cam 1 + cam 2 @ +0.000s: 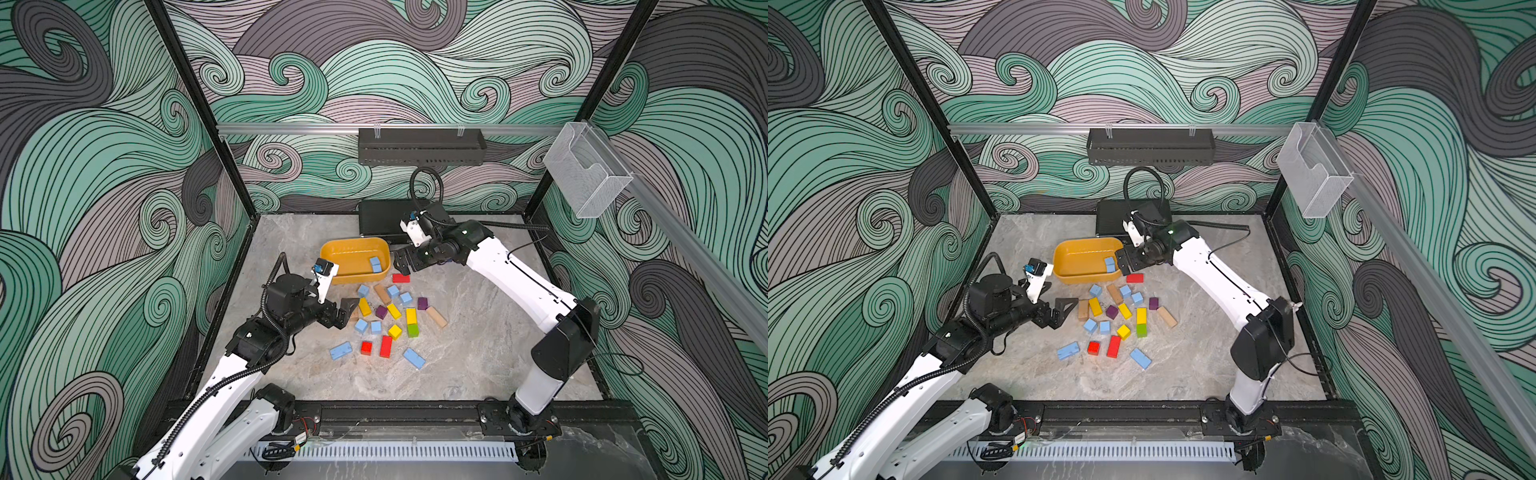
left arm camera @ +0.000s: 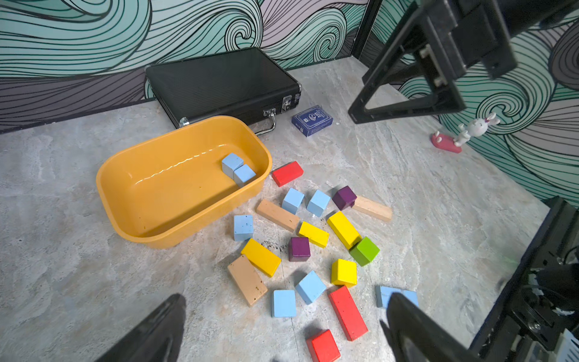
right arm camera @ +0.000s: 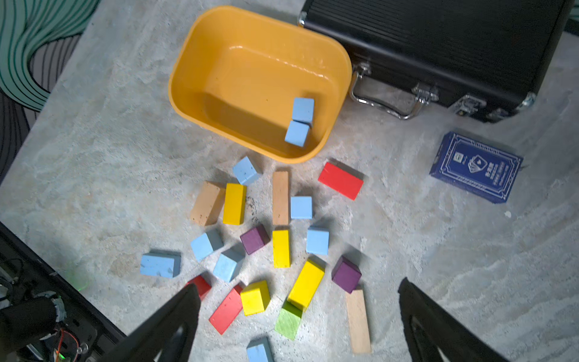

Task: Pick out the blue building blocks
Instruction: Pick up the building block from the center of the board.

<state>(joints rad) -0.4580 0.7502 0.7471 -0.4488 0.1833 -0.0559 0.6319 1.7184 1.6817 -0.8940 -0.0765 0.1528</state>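
My right arm reaches forward over the table (image 1: 478, 353), with the right tool (image 1: 402, 262) just beside one end of the yellow tub (image 1: 332, 248), jaws spread wide and empty. My left arm stretches well above the table, and the left tool (image 1: 348, 309) is also wide and empty at the pile's edge. Two blue building blocks (image 1: 375, 264) lie in the tub; the rest are scattered among the coloured blocks (image 1: 386, 346).
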